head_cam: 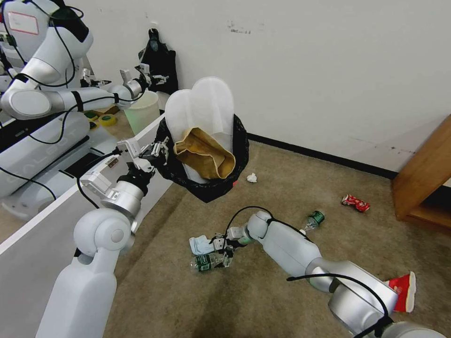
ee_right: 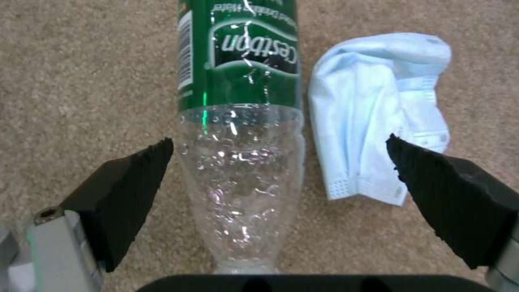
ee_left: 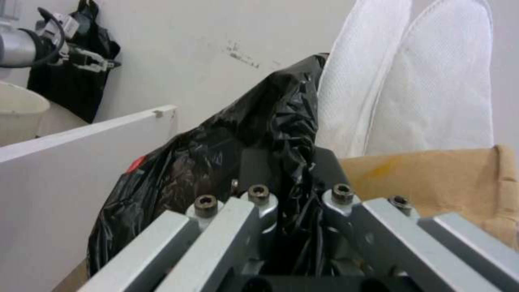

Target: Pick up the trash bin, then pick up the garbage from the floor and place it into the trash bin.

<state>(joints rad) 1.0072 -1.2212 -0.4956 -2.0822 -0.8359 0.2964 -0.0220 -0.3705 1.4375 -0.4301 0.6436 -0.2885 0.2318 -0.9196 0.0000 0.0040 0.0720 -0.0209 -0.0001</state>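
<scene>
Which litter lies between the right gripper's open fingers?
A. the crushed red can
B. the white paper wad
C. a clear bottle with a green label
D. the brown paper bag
C: the right gripper is open low over the floor, its fingers either side of the bottle, the pale blue mask alongside.

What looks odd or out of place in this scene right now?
The white slippers stick far up out of the trash bin, which the left gripper holds by its rim. The right gripper, open, spans both a bottle and a blue mask.
</scene>
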